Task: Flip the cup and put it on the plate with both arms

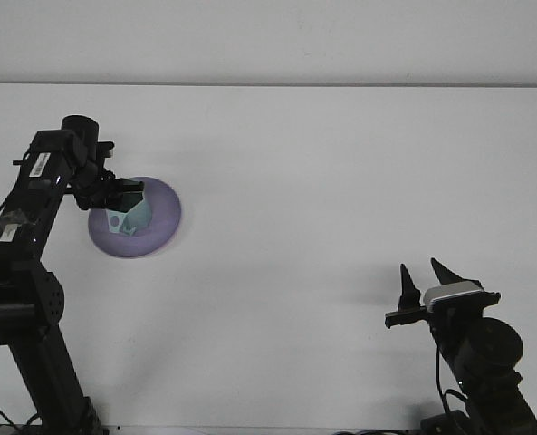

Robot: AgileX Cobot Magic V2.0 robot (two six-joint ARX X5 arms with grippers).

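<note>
At the left of the frame, the left gripper (123, 192) hangs over the purple plate (159, 213) with the pale green cup (129, 216) at its tip. The cup sits just left of the plate's middle, its faceted body about upright and its opening facing up under the fingers. The fingers appear to close on the cup's upper rim, so the gripper reads as pinching the cup, though the dark fingers merge with the dark wrist and the exact grip is hard to trace.

The step in hand looks like setting the cup down. To do it well, the arm should keep the cup level before letting go, so that its base meets the plate flat rather than on an edge, and should lower it until contact is sure. The present spot near the plate's middle leaves margin on all sides. The fingers should part only slightly and lift straight up, so the light cup is not dragged or tipped.

At the lower right, the right gripper (424, 280) stands idle with its fingers spread and nothing between them, well apart from the plate.

Whether the cup already touches the plate cannot be told from this single view. Both arms' bases are cut off by the bottom edge.
</note>
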